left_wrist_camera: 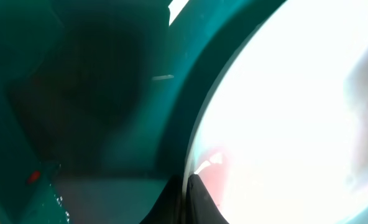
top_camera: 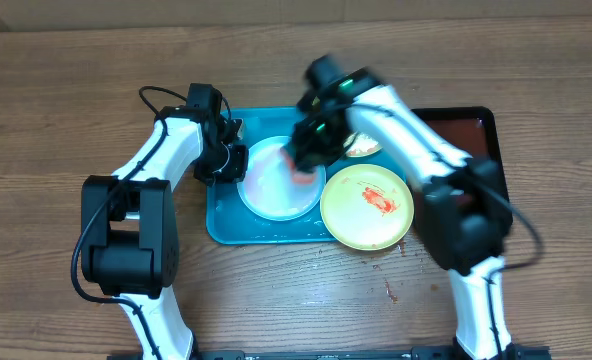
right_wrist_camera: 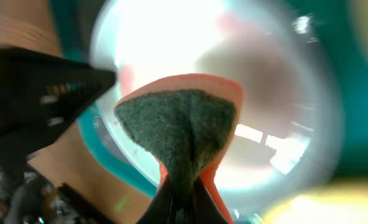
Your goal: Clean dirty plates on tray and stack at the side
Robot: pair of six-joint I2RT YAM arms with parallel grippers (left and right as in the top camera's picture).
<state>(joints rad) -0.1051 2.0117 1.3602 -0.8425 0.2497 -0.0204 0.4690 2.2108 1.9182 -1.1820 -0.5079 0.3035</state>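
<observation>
Now, white plate point(top_camera: 271, 188): lying left of centre on tray point(top_camera: 221, 228), glaring under the lights.
Left claw point(top_camera: 232, 160): clenching the plate's left rim, apparently pinning it down.
Right claw point(top_camera: 302, 158): pinching sponge point(right_wrist_camera: 181, 121) above the plate, blurring mid-scrub.
Yellow plate point(top_camera: 368, 205): sitting smeared red, overlapping the tray's right end.
Risk: likely skidding or tipping the white plate, with scrubbing overpowering the rim pinch; possibly shoving the yellow plate, with the arm sweeping just beside it; maybe losing the sponge, pinched only at one edge.
</observation>
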